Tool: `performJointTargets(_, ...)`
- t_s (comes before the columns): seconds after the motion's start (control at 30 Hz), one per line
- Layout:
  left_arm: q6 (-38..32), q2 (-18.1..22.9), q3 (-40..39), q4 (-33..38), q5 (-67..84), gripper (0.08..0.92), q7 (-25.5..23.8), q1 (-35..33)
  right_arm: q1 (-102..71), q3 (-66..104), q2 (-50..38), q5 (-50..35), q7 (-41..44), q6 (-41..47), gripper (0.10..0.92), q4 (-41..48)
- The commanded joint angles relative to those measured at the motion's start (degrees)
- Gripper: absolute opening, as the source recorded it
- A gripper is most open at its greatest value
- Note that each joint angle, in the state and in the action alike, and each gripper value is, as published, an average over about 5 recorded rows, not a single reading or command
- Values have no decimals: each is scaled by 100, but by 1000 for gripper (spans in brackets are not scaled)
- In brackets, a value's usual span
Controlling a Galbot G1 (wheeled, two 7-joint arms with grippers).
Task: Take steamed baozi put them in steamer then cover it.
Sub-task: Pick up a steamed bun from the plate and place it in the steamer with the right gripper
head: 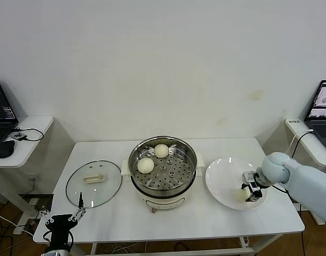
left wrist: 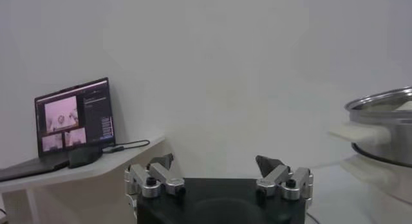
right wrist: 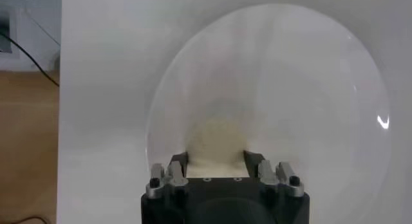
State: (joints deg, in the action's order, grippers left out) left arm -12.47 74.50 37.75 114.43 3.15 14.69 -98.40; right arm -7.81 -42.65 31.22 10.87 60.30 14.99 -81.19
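Your right gripper [head: 250, 192] is down on the flat white plate [head: 221, 178], its fingers closing on a small, smooth, cream-white dough bun [right wrist: 217, 141]. In the right wrist view the bun sits between the two fingers and looks soft, so the main risk is in the lift: squeeze too hard and you dent it; hold it too lightly or off centre and it may slip out on the way across. The round shiny stainless-steel steamer [head: 163, 166] stands on the counter [head: 115, 213] just beside the plate, and its rim rises above the plate, so a low carry could knock the bun against the metal wall.

Two more cream-white buns [head: 145, 165] already lie on the perforated tray inside the steamer, on its far and left part, close together; whether they touch is hard to tell. Set this one down on the bare part of the tray, or it may land on them and roll.

The round clear glass lid [head: 94, 183] with its cream-white handle lies flat on the counter left of the steamer. Your left gripper [head: 64, 217] is held up by the counter's near left corner, fingers spread wide and holding nothing.
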Motion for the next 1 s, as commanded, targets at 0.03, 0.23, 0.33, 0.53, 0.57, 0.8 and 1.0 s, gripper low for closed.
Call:
performJointTargets(0.03,11,-19,-7,26,-1,823,-4,14,376,-11,-246,-243,85,-6,529,-196)
performJointTargets(0.23,18,-53,-9,40,10,823,-3,39,1735,-524,-415,-800,159,6,517,-425)
performJointTargets(0.33,15,-64,-8,44,17,823,-3,42,2463,-811,-351,-1109,175,21,524,-451)
performJointTargets(0.53,16,-83,19,57,41,823,-3,53,3961,-1618,186,-1749,167,54,534,-419)
performJointTargets(0.57,16,-87,27,60,47,823,-3,53,4190,-1766,322,-1848,158,60,534,-419)
performJointTargets(0.8,14,-89,100,75,93,823,-5,43,4750,-2138,1376,-2388,-28,115,535,-469)
performJointTargets(1.0,11,-74,168,76,102,823,-4,28,4388,-2193,2010,-2539,-120,-21,541,-609)
